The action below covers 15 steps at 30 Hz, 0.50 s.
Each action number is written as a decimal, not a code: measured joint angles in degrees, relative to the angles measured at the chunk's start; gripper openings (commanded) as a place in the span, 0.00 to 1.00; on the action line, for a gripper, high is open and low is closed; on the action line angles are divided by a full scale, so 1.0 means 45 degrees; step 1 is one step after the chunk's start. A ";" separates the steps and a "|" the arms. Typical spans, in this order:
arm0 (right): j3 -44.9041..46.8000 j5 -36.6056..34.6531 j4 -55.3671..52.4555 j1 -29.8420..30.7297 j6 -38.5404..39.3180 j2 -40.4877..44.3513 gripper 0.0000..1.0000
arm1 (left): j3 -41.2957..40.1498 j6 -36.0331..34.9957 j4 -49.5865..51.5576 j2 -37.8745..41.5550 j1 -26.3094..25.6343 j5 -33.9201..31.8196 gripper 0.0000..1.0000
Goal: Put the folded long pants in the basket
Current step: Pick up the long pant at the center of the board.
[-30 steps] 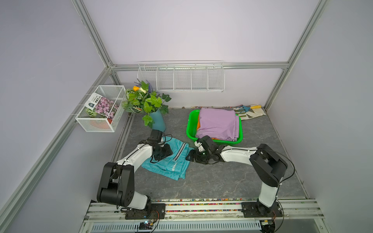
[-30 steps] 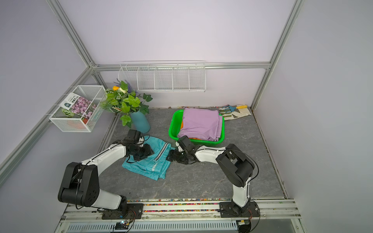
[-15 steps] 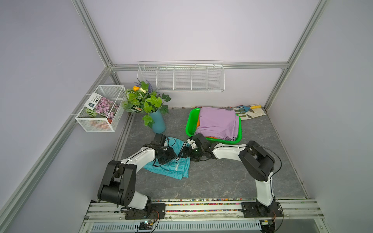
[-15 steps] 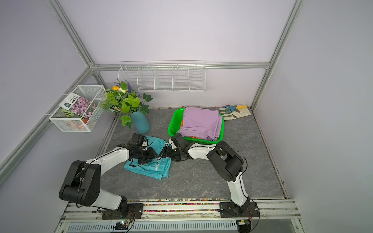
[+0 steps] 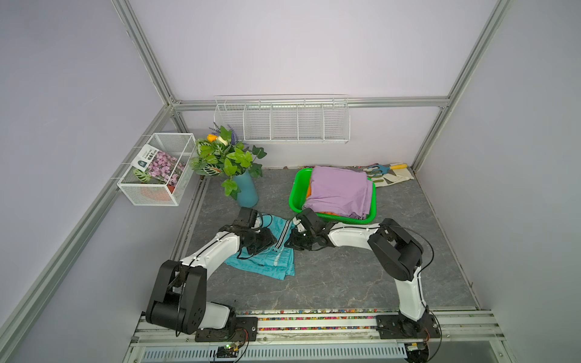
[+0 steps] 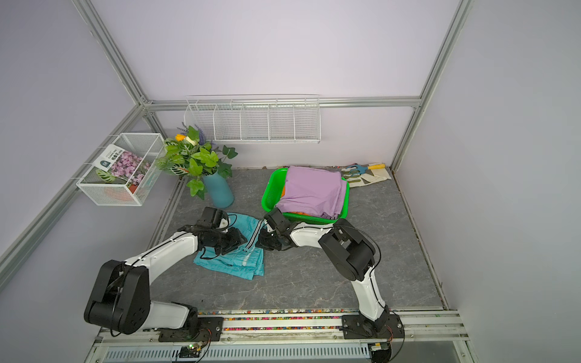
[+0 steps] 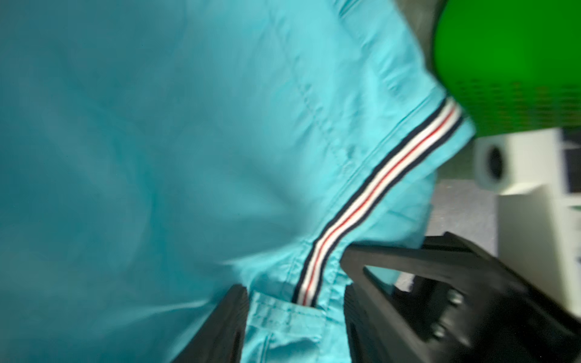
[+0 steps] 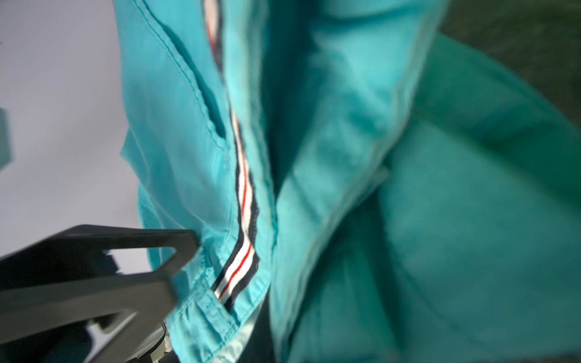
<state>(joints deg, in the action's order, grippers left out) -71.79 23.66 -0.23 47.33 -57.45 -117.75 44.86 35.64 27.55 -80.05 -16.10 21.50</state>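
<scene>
Teal pants (image 5: 267, 264) are on the counter (image 5: 345, 283), between my two arms and just beside the basket (image 5: 295, 195). Lilac pants (image 5: 339, 191) are already in the basket, on top of the orange pants (image 5: 309, 190).

Right jaws are clamped on the teal edge at the side stripe (image 8: 242, 261), on the basket side. Left jaws stand partly apart over the pants, with no fold gripped between them. That doesn't read as a grip yet, though the wrist view is blurry.

Step, I reckon: close the left jaws on the pants, then two-point lift into the basket.
- Raise both ends together and keep the spacing, or the fold opens.
- Clear the rim before moving across, since the basket looks light and easy to shove.
- Set down flat on the lilac and release both sides together.
- Risk: the near half trails on the counter and unfolds, or slides off a full pile.

Versus a second ago:
- Right jaws were wide open, short of the cloth. They've moved in and shut.
- Left jaws are still partly open and holding nothing.
- The pants edge between my arms is gathered up where it lay flat.
- Basket contents are the same.
</scene>
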 measured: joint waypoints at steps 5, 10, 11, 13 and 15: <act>0.0039 -0.0379 -0.1151 -0.0015 0.0772 0.0539 0.00 | 0.0908 -0.0413 0.0121 0.0228 0.1647 0.0413 0.56; 0.0505 -0.0578 -0.2720 -0.0330 0.1885 0.1637 0.00 | 0.1277 -0.1248 0.0588 -0.0073 0.2424 0.0656 0.56; 0.0622 -0.0578 -0.2943 -0.0457 0.2055 0.1797 0.00 | 0.1287 -0.1418 0.0690 -0.0151 0.2424 0.0680 0.56; 0.0821 -0.0622 -0.3473 -0.0719 0.2448 0.2050 0.00 | 0.1287 -0.1807 0.1015 -0.0287 0.2419 0.0656 0.56; 0.0894 -0.0758 -0.4022 -0.0894 0.2837 0.2191 0.00 | 0.1287 -0.2191 0.1355 -0.0374 0.2424 0.0398 0.57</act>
<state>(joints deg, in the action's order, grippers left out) -67.77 20.25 -18.33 43.31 -44.69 -107.90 50.65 25.78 33.65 -81.73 -5.19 23.29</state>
